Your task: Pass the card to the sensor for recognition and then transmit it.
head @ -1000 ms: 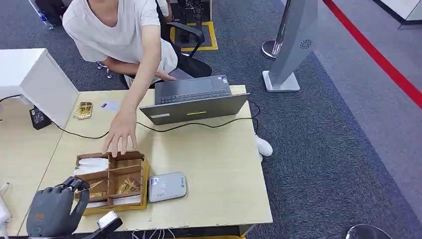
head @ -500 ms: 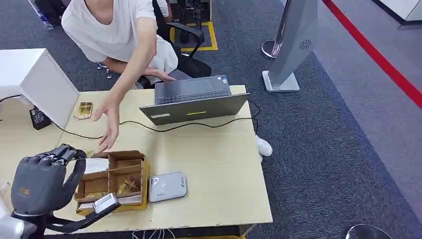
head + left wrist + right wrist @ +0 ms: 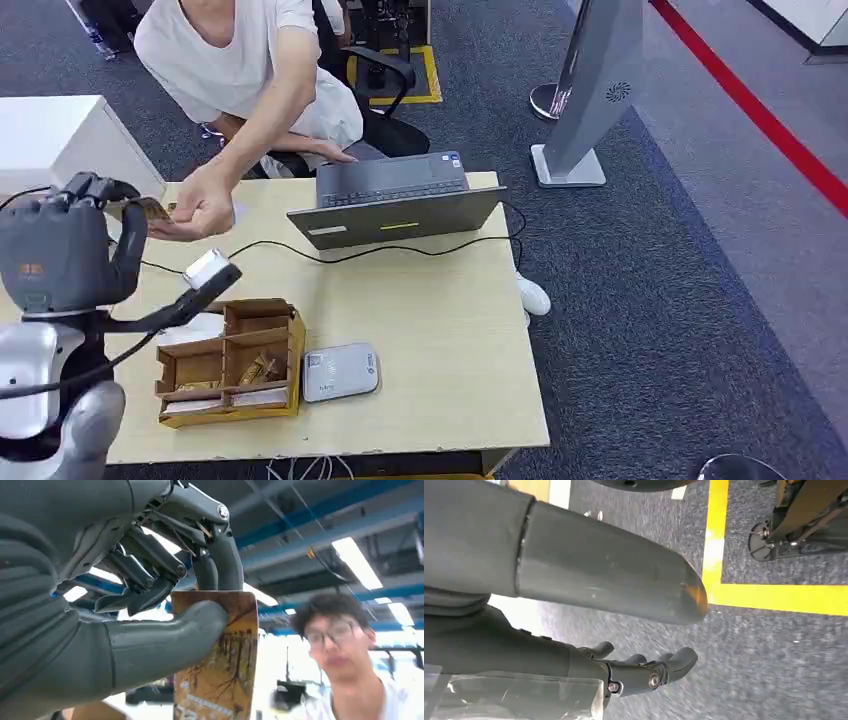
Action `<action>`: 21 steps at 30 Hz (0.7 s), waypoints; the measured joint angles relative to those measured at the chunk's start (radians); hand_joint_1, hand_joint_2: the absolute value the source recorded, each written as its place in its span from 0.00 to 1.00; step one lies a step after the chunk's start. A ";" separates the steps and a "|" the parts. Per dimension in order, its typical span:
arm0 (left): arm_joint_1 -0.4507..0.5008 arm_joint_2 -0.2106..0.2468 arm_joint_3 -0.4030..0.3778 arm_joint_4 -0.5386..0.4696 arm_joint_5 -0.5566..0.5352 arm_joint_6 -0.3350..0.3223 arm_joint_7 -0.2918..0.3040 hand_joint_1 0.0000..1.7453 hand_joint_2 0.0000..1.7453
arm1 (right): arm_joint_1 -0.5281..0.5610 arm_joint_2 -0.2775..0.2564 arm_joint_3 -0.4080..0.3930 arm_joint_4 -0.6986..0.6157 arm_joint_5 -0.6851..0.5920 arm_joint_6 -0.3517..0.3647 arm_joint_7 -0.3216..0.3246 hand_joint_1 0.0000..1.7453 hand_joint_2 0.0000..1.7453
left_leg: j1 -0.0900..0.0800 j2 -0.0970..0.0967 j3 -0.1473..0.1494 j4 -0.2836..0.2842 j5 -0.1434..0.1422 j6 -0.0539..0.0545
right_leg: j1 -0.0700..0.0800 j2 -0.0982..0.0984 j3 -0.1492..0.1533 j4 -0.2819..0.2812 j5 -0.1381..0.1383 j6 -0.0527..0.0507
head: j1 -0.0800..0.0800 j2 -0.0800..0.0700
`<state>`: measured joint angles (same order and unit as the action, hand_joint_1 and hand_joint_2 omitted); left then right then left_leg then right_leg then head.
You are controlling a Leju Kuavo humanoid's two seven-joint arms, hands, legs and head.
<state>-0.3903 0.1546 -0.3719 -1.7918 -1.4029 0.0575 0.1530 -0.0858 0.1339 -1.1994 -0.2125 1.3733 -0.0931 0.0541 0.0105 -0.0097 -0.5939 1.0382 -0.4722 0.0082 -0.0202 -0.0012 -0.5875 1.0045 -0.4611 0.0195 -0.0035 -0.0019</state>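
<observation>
Left hand (image 3: 60,255) pinches patterned card (image 3: 220,665) against person's hand (image 3: 200,208); laptop (image 3: 395,205), compartment box (image 3: 232,362), card reader (image 3: 340,372) on desk (image 3: 430,330). Right hand (image 3: 574,595) empty, fingers (image 3: 649,672) nearly straight.

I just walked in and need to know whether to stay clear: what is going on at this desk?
The robot's left hand is raised and pinches a card between thumb and fingers, offering it to a person whose hand reaches for it across the table. The grey card reader lies beside the wooden organizer box. The right hand hangs over the carpet, holding nothing.
</observation>
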 joint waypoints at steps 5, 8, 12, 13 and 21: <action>-0.163 -0.076 0.007 0.224 -0.035 0.049 -0.018 1.00 1.00 | -0.005 0.000 0.034 0.003 0.013 0.000 0.017 0.00 0.00 | 0.000 0.000 -0.001 0.000 0.003 -0.001 | 0.000 0.000 0.000 0.000 0.004 0.000 | 0.001 0.000; -0.194 -0.108 0.007 0.293 -0.045 0.040 -0.018 0.00 1.00 | -0.005 0.000 0.046 0.005 0.013 0.002 0.032 0.00 0.00 | 0.000 0.002 -0.001 0.000 0.004 -0.001 | 0.000 0.004 -0.001 0.000 0.005 -0.001 | 0.001 0.000; -0.206 -0.131 0.008 0.327 -0.032 0.017 -0.018 0.00 1.00 | -0.003 0.000 0.053 0.009 0.015 0.005 0.036 0.00 0.00 | 0.000 0.004 -0.001 0.000 0.003 -0.001 | 0.000 0.005 -0.003 0.000 0.005 0.000 | 0.001 0.000; -0.206 -0.132 0.008 0.328 -0.021 0.011 -0.018 0.00 1.00 | -0.002 0.000 0.054 0.010 0.015 0.006 0.036 0.00 0.00 | 0.000 0.004 -0.002 0.000 0.003 -0.002 | 0.000 0.005 -0.003 0.000 0.005 -0.001 | 0.000 0.000; -0.193 -0.128 0.024 0.328 0.011 -0.009 -0.019 0.00 1.00 | 0.003 0.000 0.062 0.010 0.014 0.016 0.025 0.00 0.00 | 0.000 0.004 -0.004 0.000 0.002 -0.002 | 0.000 0.005 -0.005 0.000 0.005 -0.001 | 0.000 0.000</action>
<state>-0.5836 0.0263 -0.3479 -1.4641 -1.3920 0.0489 0.1343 -0.0824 0.1343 -1.1372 -0.2022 1.3871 -0.0771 0.0790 0.0107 -0.0057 -0.5981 1.0380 -0.4698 0.0063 -0.0201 0.0038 -0.5928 1.0045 -0.4566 0.0185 -0.0031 -0.0019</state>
